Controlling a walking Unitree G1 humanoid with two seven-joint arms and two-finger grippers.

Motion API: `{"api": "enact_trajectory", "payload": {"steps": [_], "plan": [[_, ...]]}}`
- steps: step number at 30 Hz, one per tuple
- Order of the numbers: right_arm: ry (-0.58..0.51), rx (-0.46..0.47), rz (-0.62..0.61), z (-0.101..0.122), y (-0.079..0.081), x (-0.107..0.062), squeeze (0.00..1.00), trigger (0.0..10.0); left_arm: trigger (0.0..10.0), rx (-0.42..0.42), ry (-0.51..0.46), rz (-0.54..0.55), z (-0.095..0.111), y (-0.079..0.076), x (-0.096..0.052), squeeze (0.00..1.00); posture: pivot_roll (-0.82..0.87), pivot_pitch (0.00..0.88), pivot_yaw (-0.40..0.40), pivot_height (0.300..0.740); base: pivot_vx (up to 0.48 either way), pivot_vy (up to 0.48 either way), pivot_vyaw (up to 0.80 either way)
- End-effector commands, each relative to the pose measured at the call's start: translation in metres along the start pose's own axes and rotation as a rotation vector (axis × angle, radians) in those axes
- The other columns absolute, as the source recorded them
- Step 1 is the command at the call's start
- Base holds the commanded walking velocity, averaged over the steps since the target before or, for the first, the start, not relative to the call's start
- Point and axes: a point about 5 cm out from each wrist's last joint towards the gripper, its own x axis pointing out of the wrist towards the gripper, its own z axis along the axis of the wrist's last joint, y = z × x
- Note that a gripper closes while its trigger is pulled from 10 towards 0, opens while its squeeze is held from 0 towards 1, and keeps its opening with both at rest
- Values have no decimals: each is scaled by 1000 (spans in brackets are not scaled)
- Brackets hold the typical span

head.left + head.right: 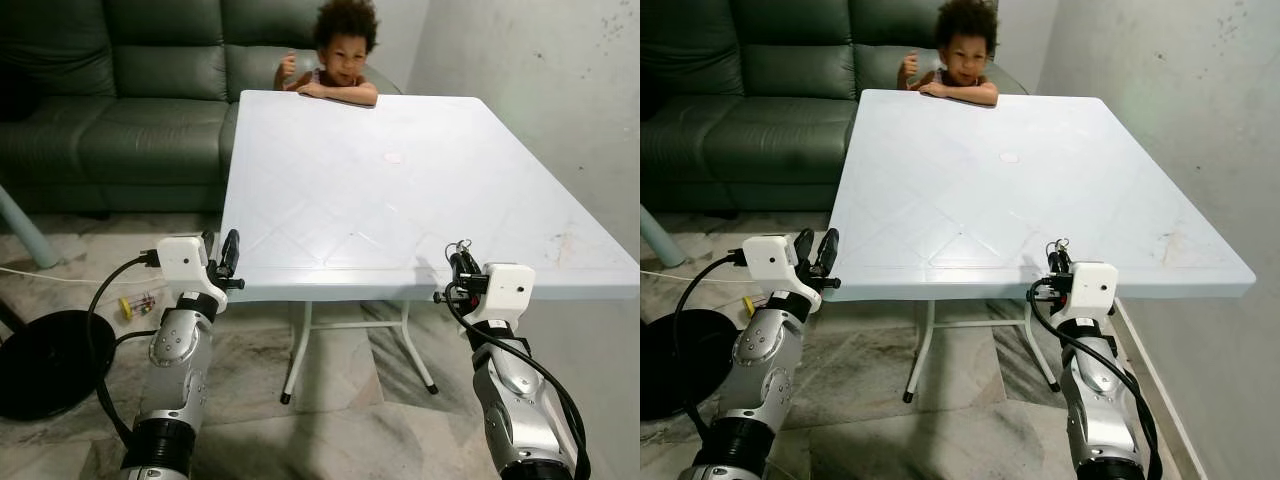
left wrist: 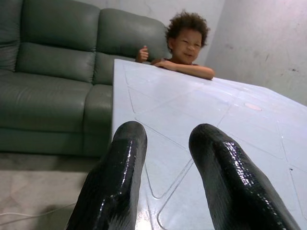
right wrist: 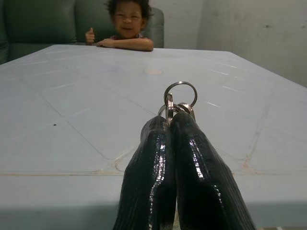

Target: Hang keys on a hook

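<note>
At the table's (image 1: 300, 200) near edge, the right gripper (image 3: 169, 122) pinches the keys (image 3: 180, 98) by their ring; the left gripper (image 2: 163, 143) stands parted, empty. Such a thin pinch could let them slip during travel.

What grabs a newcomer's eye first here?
The big white table spans the middle, with a person leaning on its far edge before a green sofa. At the near edge, the right end effector pinches a key ring; the left end effector is open by the near left corner.

left end effector (image 1: 228, 252) parted, right end effector (image 1: 459, 262) pinched
</note>
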Motion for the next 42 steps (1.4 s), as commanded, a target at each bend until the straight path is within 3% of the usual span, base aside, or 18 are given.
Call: {"api": "enact_trajectory", "payload": {"steps": [1, 36, 42], "plan": [[-16, -2, 15, 5, 0, 4, 0, 10000, 10000, 16, -10, -15, 2, -1, 3, 0, 102, 0, -56, 740, 0, 0, -719], [-13, -3, 47, 5, 2, 4, 0, 10000, 10000, 13, 2, 21, -2, 4, -2, 0, 123, 0, -81, 740, 0, -56, -719], [-14, 2, 49, 5, 3, 4, 0, 10000, 10000, 8, 1, 21, -2, 4, -2, 0, 124, 0, -82, 740, 0, -346, -716]]}}
